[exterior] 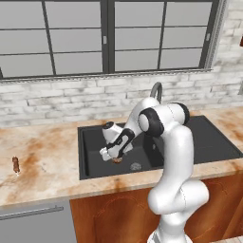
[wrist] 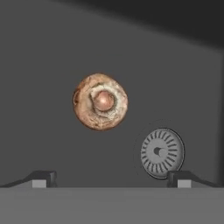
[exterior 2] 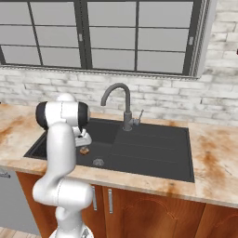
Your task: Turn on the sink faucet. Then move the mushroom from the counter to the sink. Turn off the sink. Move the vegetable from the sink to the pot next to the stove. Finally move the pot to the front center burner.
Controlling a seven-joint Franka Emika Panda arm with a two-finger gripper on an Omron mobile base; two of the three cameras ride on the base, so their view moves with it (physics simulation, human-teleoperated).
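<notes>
Matte black sink basin (wrist: 52,43): I hold the claw (wrist: 111,178) spread empty above the round tan-brown mushroom (wrist: 100,101), metal drain (wrist: 162,152) beside, presumably for pickup.

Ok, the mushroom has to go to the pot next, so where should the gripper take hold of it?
Probably across the round cap of the mushroom, coming straight down from above. It lies flat on the floor of the sink, stem end up, beside the drain, and the open gripper hangs over it.
</notes>
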